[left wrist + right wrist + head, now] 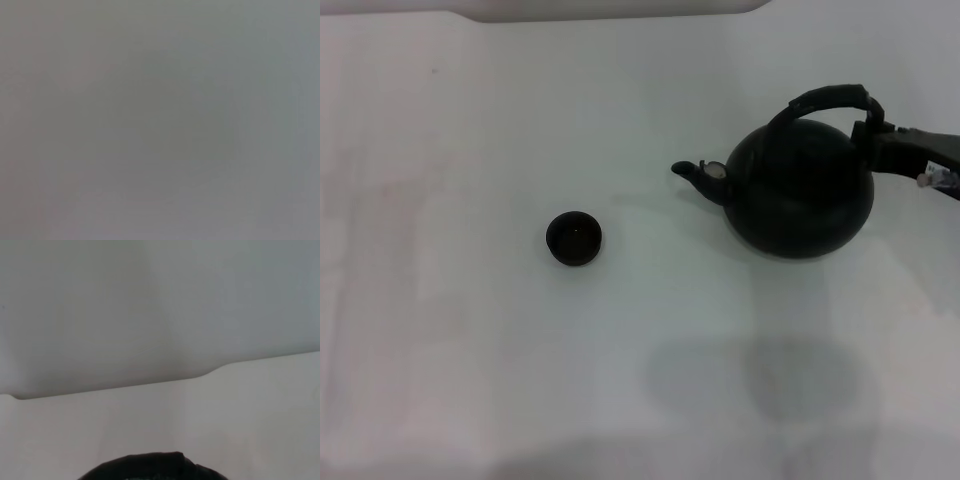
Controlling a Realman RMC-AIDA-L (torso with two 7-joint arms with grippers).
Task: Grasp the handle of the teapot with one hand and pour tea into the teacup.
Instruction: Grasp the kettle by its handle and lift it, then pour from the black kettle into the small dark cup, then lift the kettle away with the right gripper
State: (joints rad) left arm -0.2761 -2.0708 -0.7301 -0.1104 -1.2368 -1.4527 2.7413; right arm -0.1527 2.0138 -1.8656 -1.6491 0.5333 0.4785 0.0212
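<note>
The round matte black teapot point(800, 195) stands on the white table at the right of the head view, a shadow point(760, 380) falling well in front of it. Its short spout point(698, 175) points left toward the teacup point(574, 238), a tiny dark cup standing alone near the middle of the table. My right gripper point(872, 130) reaches in from the right edge and is shut on the right end of the black arched handle point(825, 98). In the right wrist view only a dark curved piece point(150, 467) of the pot or handle shows. The left gripper is out of view.
The white table point(470, 330) runs across the whole head view, its far edge point(620, 12) at the top. The left wrist view shows only a plain grey surface.
</note>
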